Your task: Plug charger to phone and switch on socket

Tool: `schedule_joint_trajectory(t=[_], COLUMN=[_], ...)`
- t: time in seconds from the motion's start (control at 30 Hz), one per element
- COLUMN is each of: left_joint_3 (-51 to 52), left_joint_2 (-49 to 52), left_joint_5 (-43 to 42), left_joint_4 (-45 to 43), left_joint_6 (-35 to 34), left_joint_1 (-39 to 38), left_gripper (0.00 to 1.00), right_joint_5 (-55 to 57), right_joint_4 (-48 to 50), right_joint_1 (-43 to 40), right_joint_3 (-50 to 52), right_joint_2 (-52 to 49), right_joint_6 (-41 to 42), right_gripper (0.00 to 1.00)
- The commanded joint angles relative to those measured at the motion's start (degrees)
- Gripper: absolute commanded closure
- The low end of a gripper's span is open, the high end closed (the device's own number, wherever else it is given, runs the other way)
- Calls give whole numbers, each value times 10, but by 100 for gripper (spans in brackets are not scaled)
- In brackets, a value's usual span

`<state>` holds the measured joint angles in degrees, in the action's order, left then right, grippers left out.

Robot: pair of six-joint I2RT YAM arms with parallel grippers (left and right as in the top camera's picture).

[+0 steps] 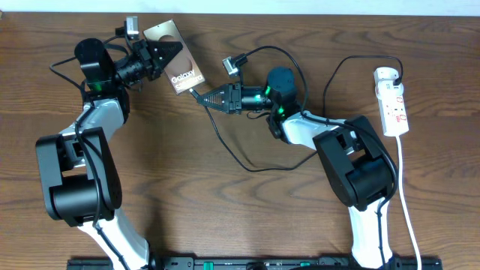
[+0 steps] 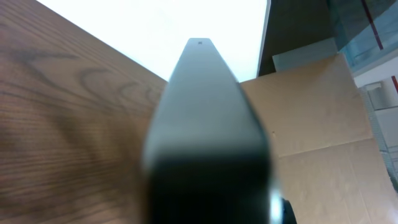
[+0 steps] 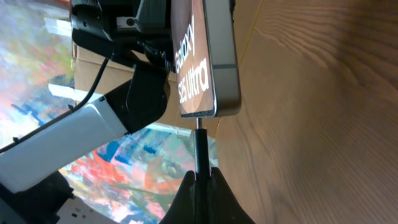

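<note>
Shows one phone (image 1: 182, 73) far left of centre, clamped in the left gripper (image 1: 165, 54). One charger (image 3: 199, 146), tip at the phone's edge, pinched by the right gripper (image 1: 201, 96). One socket (image 1: 394, 101) far right, well apart.

Dark blur of the phone (image 2: 205, 137) — lower end off-frame

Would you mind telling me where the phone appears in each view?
Overhead: phone upper left of centre, in the left pincer.
Left wrist: phone fills the centre, edge-on, blurred.
Right wrist: phone top centre, lettering showing.
Shared landmark: the wooden table.
</note>
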<state>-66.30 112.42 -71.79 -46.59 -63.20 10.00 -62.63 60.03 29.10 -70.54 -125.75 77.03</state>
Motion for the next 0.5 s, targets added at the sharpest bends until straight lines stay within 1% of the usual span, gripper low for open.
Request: schedule_joint_trajectory(t=[0.0,0.47], left_joint_3=[6,9], left_joint_2=[-1,-1], left_joint_5=[-59,-59], left_joint_4=[-2,-2], left_joint_6=[-10,-10], left_joint_1=[-16,-36], left_gripper=[93,93], right_joint_5=[111,126], right_joint_4=[4,4], right_joint_1=[10,10], right_joint_3=[-14,-14], right_joint_2=[-2,-2], right_joint_6=[3,3], right_gripper=[99,99])
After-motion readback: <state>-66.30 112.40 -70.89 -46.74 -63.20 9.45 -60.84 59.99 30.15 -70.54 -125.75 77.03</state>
